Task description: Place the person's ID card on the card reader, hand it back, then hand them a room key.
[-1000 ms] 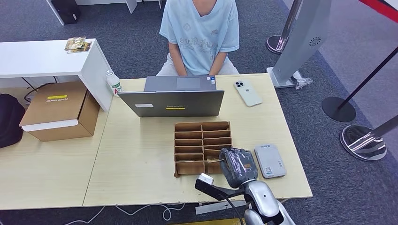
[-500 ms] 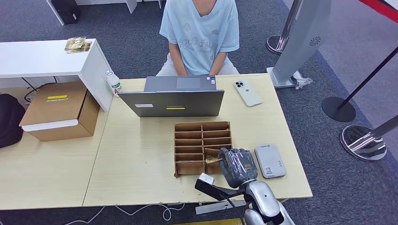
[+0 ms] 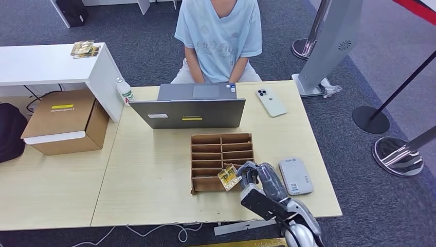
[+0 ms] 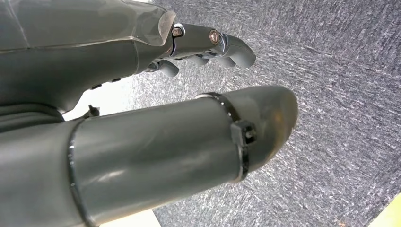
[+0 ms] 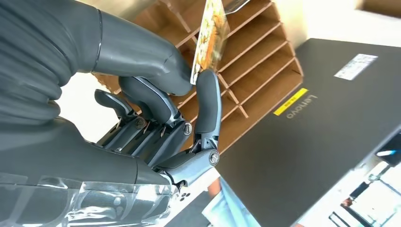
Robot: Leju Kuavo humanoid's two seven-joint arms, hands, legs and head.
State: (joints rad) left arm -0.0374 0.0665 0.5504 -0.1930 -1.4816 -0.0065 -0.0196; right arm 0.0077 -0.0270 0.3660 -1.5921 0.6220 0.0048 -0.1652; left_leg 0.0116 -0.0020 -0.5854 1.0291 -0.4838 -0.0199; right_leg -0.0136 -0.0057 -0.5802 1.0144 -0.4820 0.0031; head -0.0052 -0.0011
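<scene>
1. Pinching a yellow patterned room key (image 3: 227,177) between thumb and a finger, the right hand (image 3: 257,177) holds it just above the cardboard organizer (image 3: 221,161).
2. The grey card reader (image 3: 295,176) lies just beside that hand.
3. The left hand (image 4: 208,47) hangs over grey carpet, fingers extended; its grasp is empty.

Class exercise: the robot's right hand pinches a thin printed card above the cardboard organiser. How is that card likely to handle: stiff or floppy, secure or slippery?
The card probably is stiff: it stands straight above the thumb and fingers without drooping. It may slip or pivot, since the right hand grips only its lower edge. It looks light.
</scene>
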